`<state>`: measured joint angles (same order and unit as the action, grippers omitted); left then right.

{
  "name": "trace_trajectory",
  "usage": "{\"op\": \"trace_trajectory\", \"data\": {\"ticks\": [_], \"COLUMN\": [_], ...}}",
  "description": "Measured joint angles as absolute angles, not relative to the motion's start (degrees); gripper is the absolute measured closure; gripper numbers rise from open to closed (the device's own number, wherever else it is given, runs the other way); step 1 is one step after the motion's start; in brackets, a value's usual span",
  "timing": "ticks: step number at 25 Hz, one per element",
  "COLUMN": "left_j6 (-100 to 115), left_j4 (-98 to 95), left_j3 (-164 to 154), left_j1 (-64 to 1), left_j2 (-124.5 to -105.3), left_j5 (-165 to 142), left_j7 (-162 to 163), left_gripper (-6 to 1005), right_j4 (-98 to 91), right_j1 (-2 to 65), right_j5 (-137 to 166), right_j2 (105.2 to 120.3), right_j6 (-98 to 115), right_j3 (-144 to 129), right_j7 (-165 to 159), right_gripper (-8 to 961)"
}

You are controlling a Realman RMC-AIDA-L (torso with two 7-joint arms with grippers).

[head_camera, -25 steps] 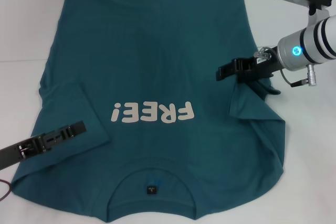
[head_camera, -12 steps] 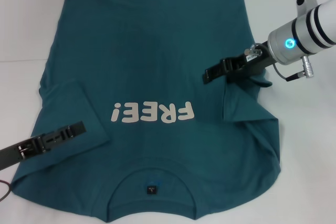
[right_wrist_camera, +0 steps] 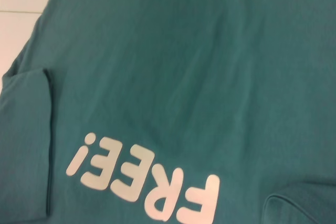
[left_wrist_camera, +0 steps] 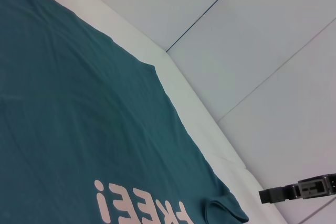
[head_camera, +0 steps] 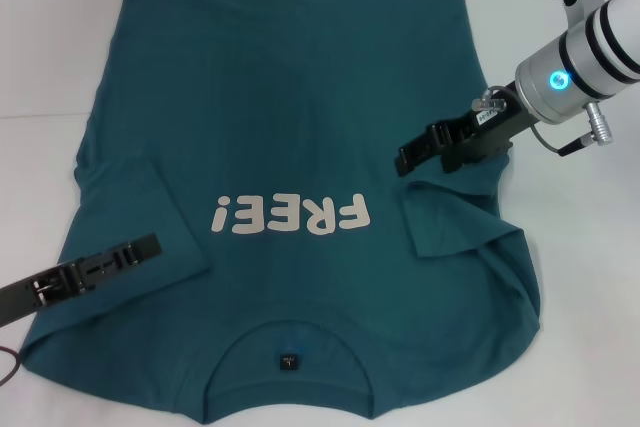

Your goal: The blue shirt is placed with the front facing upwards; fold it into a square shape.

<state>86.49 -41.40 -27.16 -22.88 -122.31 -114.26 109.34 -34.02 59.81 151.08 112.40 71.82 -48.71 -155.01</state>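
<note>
The blue shirt lies front up on the white table, with its cream "FREE!" print and its collar toward me. Its left sleeve is folded in onto the body. My left gripper rests low over that sleeve. The right sleeve is folded in toward the print and lies nearly flat. My right gripper sits just above that sleeve's far edge. The shirt also shows in the left wrist view and the right wrist view.
Bare white table shows around the shirt, at the left and at the right. The right gripper shows far off in the left wrist view. A thin cable lies at the lower left corner.
My right gripper carried the right sleeve inward toward the print, then opened and rose slightly. The sleeve went from hanging bunched to lying spread on the shirt. The left arm has not moved.
</note>
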Motion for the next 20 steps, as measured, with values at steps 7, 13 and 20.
{"op": "trace_trajectory", "data": {"ticks": [7,13,20], "left_j6": [86.48,86.65,86.82], "left_j4": [-41.4,-41.4,-41.4], "left_j3": [-27.08,-26.62,-26.54], "left_j1": [-22.61,-22.58,-22.44], "left_j2": [-122.34,-122.32,-122.34], "left_j5": [-114.26,-114.26,-114.47], "left_j7": [109.34,109.36,109.46], "left_gripper": [276,277,277], "right_j4": [-34.09,-34.71,-41.68], "right_j1": [59.33,59.7,55.92], "right_j5": [150.42,150.63,151.01], "right_j2": [112.57,111.79,112.25], "right_j6": [70.43,74.78,81.11], "right_j3": [-48.54,-48.78,-48.78], "right_j7": [-155.05,-150.34,-141.11], "right_gripper": [176,176,176]}}
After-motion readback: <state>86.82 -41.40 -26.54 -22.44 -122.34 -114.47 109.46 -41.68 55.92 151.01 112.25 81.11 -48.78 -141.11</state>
